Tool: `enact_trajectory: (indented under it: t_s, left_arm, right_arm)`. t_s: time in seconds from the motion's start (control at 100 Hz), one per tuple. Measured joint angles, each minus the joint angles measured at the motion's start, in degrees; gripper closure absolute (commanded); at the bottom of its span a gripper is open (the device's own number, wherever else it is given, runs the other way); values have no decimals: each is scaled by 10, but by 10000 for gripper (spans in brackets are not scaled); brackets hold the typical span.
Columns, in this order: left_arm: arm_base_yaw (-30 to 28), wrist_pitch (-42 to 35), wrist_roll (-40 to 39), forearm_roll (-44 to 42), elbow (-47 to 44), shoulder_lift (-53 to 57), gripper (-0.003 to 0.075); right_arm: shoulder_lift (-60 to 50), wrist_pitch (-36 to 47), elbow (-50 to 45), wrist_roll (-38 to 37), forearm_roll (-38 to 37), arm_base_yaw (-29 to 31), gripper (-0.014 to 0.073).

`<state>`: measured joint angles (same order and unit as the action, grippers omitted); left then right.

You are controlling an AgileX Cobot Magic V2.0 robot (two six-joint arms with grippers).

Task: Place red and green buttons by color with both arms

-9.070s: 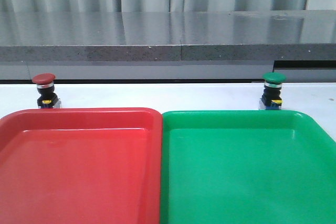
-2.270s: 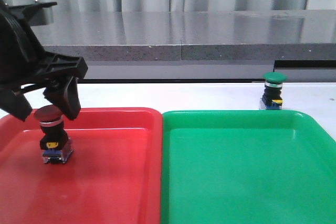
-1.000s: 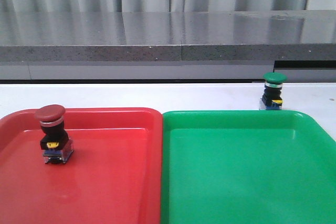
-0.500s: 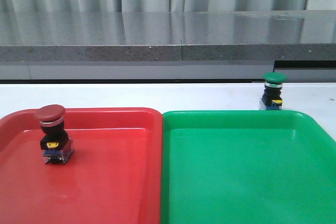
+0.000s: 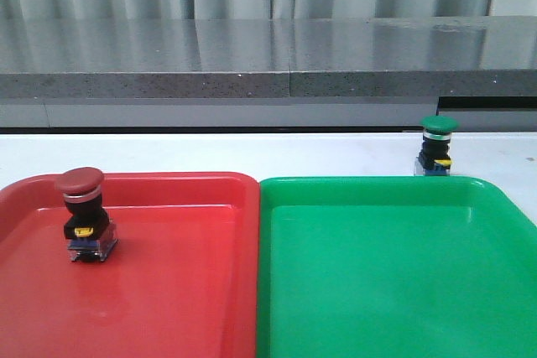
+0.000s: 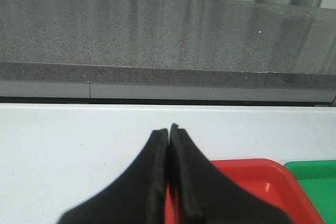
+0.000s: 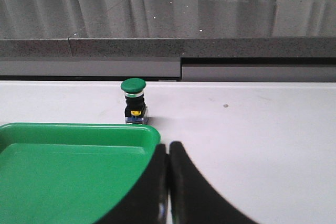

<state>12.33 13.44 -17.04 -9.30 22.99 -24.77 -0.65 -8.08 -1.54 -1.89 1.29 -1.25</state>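
The red button (image 5: 84, 212) stands upright inside the red tray (image 5: 168, 291), near its far left corner. The green button (image 5: 437, 145) stands upright on the white table just behind the green tray (image 5: 394, 291), near that tray's far right corner; it also shows in the right wrist view (image 7: 134, 100). No arm shows in the front view. My left gripper (image 6: 168, 130) is shut and empty, over the white table beside the red tray's corner (image 6: 262, 174). My right gripper (image 7: 168, 146) is shut and empty at the green tray's corner (image 7: 142, 135), short of the green button.
The two trays sit side by side and fill the near part of the white table (image 5: 252, 153). A grey stone ledge (image 5: 268, 81) runs along the back of the table, with ribbed curtains behind it.
Over the last second my left gripper has shut and moved a little; nothing else has moved. Earlier, the red button went from the table behind the red tray into that tray, and the left arm withdrew out of the front view.
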Motion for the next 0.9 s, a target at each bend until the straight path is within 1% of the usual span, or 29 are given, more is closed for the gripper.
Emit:
enact_trajectory:
  t_s: [0.6,0.7,0.82,0.9]
  left_arm:
    - [0,0,2,-5,0,0,739]
    - [0,0,36,-1,0,0,739]
    - [-8,0,114,36,-1,2,739]
    - [-16,-3,135,47,-9,13,739]
  right_arm:
    - [0,0,0,0,0,0,704]
    - [0,0,0,0,0,0,704]
    - [0,0,0,0,0,0,704]
    - [0,0,0,0,0,0,704]
